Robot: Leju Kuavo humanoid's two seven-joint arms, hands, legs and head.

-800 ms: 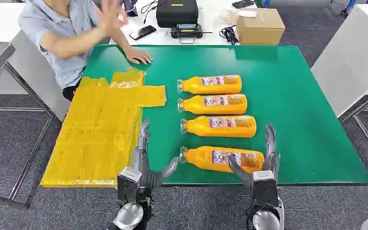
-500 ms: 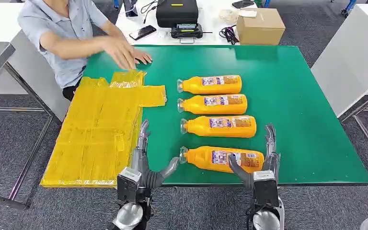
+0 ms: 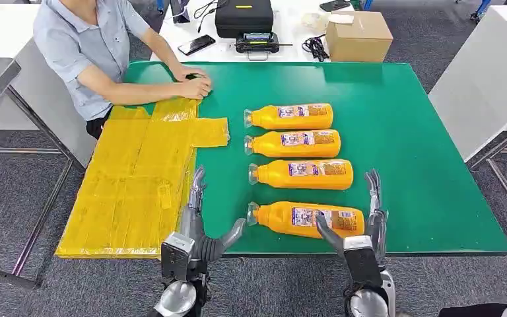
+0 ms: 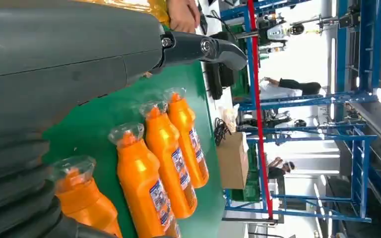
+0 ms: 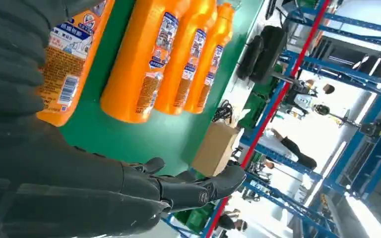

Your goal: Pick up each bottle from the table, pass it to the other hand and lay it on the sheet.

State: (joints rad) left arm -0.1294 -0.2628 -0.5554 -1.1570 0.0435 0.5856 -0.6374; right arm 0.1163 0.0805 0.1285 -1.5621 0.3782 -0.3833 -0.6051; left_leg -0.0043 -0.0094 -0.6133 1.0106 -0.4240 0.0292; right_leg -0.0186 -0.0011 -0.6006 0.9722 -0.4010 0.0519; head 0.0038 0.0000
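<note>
Head view puts our two hands at the near edge of the green bench point(image 3: 422, 165). Our left hand point(image 3: 201, 228) hovers between the yellow sheet point(image 3: 138, 178) and the nearest bottle point(image 3: 307, 219), fingers released and spread, holding nothing. Our right hand point(image 3: 363, 221) hovers at that bottle's base end, thumb held above the label, the other fingers straight and apart; we see no grasp. Beyond it three more bottles point(image 3: 300, 142) lie on their sides in a row, caps toward the sheet, which hangs over the bench's left edge. Farther off, a person point(image 3: 86, 46) leans both hands on the bench beside the sheet's far corner. A cardboard box point(image 3: 358, 34) stands behind.
</note>
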